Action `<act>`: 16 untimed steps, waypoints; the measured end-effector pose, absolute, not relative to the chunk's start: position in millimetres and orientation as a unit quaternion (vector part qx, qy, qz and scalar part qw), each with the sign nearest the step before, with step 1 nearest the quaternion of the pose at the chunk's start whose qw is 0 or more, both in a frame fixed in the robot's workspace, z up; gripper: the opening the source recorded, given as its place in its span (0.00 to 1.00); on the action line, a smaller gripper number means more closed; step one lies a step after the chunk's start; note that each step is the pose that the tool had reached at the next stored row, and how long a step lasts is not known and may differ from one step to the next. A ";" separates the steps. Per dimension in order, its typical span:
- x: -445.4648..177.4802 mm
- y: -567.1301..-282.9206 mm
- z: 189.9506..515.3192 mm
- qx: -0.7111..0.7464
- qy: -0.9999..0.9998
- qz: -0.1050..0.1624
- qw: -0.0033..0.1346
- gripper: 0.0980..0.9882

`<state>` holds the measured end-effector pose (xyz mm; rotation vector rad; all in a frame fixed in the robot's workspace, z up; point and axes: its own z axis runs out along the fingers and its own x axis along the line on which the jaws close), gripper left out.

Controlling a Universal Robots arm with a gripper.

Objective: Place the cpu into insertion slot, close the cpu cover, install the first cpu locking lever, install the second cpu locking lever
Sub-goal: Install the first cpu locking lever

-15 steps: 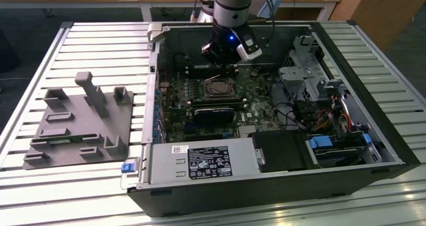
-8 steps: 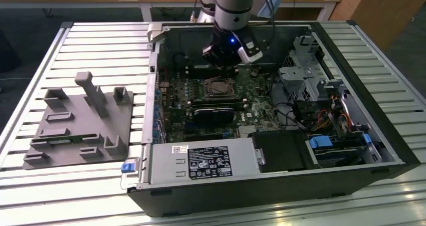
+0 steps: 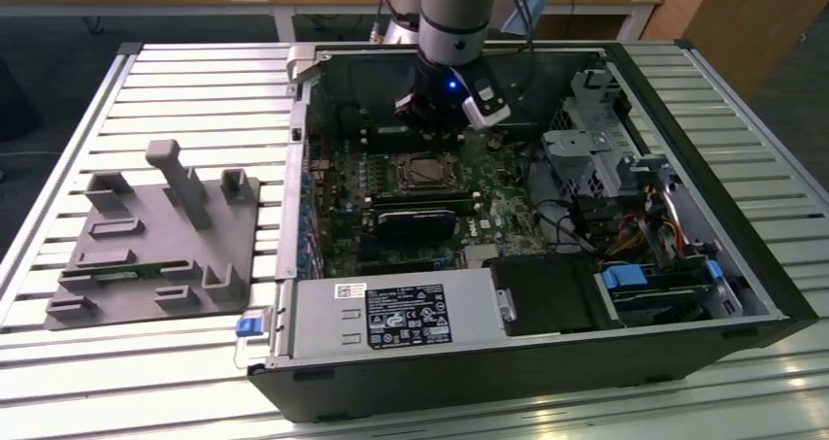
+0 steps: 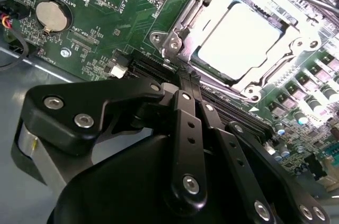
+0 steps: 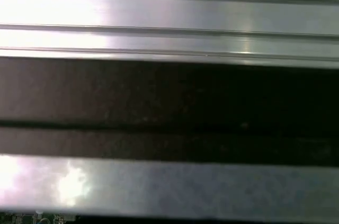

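Inside the open computer case, over the green motherboard, we saw the gripper hanging just beside the insertion slot, fingers pressed together on nothing. The cpu cover lay down over the slot, the cpu seated in its window. Whether either locking lever was latched, we could not tell.

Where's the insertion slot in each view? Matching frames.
Exterior view: insertion slot in the middle of the motherboard.
Second wrist view: its silver rim, across the motherboard from the coin battery.
First wrist view: slatted table, motherboard edge strip.
Shared landmark: green motherboard.
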<state>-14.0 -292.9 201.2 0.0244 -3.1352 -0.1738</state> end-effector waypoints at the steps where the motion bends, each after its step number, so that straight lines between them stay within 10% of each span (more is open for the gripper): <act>1: -14.1 -293.0 201.1 0.008 -0.998 -0.055 0.001 0.01; 16: -14.0 -293.0 203.1 0.008 -0.999 -0.047 0.001 0.01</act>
